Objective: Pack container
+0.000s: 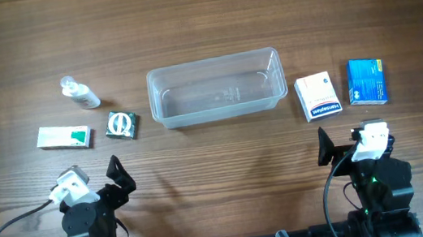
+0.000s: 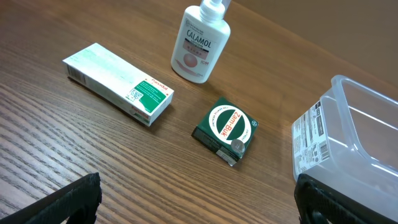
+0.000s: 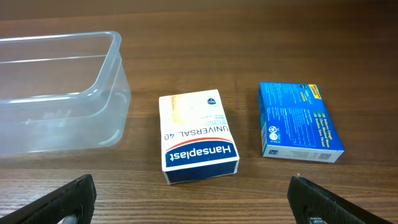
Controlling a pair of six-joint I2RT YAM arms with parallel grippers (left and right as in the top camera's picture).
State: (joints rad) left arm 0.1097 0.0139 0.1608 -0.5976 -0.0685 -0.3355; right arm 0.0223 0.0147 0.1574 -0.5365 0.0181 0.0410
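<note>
Stillness at the start of a packing job: the clear plastic container (image 1: pixel 219 111) sits empty on the wooden counter, ahead of both arms and between them, up and to the right of the left fingers (image 2: pixel 68 202) and up and to the left of the right fingers (image 3: pixel 348 199). Both pairs are spread wide and hold nothing. Ahead of the left fingers lie a Zam-Buk box (image 2: pixel 226 130), a white-and-green carton (image 2: pixel 118 84) further left, and beyond them a Calamol bottle (image 2: pixel 200 46) standing upright. Ahead of the right fingers lie a Hansaplast box (image 3: pixel 198 140) and, to its right, a blue box (image 3: pixel 298 121). Nothing has been packed yet. The likeliest trouble is the low, flat boxes: fingers closing too high could skid off their edges, and closing too low could scrape the counter. The bottle looks free to tip over if nudged, and the light tub could slide if an arm clips its rim while lowering an item in. Each wrist view cuts off the container's far end and shows only the fingers' tips at the bottom corners. The carton's and the blue box's small print cannot be read, and the tub's clear walls are hard to trace against the wood.
</note>
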